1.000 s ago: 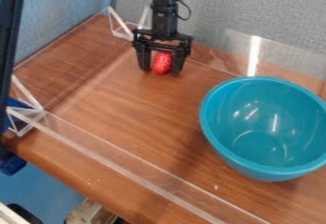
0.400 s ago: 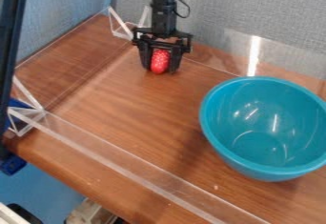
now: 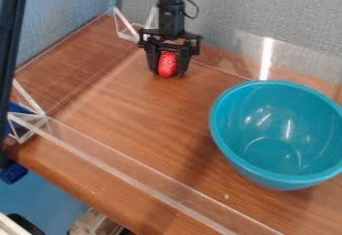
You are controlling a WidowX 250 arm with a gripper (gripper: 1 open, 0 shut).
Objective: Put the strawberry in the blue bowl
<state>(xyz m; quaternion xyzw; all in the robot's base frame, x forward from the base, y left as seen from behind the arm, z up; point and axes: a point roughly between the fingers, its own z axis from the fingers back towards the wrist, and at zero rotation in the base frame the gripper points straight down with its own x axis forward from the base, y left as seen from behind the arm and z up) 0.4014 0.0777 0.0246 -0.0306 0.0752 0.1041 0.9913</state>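
The strawberry [image 3: 168,66], small and bright red, rests on the brown wooden table [image 3: 134,119] at the back, left of centre. My gripper [image 3: 170,69] points straight down over it, black fingers pressed against the berry's two sides, shut on it at table level. The blue bowl [image 3: 274,139], large, teal and glossy, stands empty at the right front, well apart from the gripper.
Low clear acrylic walls edge the table: one along the front left [image 3: 120,169], one at the back right [image 3: 287,54], with a corner bracket behind the gripper. A dark blue post [image 3: 11,39] stands at the far left.
The fingers have drawn in against the strawberry; a second ago they stood wider around it. The arm has stayed in place.
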